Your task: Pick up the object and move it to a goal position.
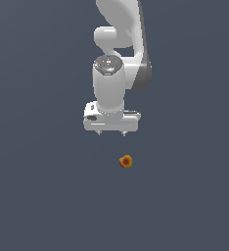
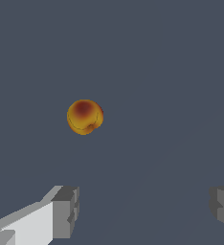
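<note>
The object [image 1: 125, 161], a small rounded lump of orange-yellow with darker red patches, lies alone on the flat grey desk [image 1: 38, 196], a little toward the exterior view's right of centre; nothing touches it; in the wrist view it [image 2: 85, 116] sits out ahead of the fingertips [image 2: 66, 210], not between them. The tool [image 1: 111, 133] hangs above the object and slightly to the exterior view's left of it, clearly apart from it, pointing down; its jaws stand wide, with a broad gap between the two fingers, and they hold nothing. By this showing, the task is at its very start; the pick-up is not yet done, and the carry to the goal is all still ahead; what seems left first is to bring the tool over the lump, lower it round the lump and close. No goal marker can be made out in either view; no container of any kind appears, so there are no contents to report.
</note>
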Robot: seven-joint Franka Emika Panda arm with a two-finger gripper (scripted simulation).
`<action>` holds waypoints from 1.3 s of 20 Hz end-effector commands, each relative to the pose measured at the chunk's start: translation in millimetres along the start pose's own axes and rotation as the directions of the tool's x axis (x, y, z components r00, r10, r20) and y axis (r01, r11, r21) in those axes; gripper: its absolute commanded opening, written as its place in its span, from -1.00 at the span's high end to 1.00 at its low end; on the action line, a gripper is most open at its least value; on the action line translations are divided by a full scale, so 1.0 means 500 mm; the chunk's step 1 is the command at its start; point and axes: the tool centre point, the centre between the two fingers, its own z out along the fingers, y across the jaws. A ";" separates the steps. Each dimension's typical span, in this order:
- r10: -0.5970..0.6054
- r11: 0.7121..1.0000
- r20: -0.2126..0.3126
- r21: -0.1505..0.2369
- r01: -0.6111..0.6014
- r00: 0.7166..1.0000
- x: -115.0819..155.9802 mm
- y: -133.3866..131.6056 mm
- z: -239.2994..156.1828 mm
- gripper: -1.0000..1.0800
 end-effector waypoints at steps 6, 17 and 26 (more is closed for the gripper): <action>-0.021 1.000 0.019 0.010 0.020 1.000 -0.010 -0.019 0.011 -0.92; -0.029 0.999 0.034 0.018 0.029 0.999 -0.017 -0.035 0.021 -0.92; 0.082 0.996 0.035 0.015 -0.083 0.996 0.000 -0.046 0.038 -0.92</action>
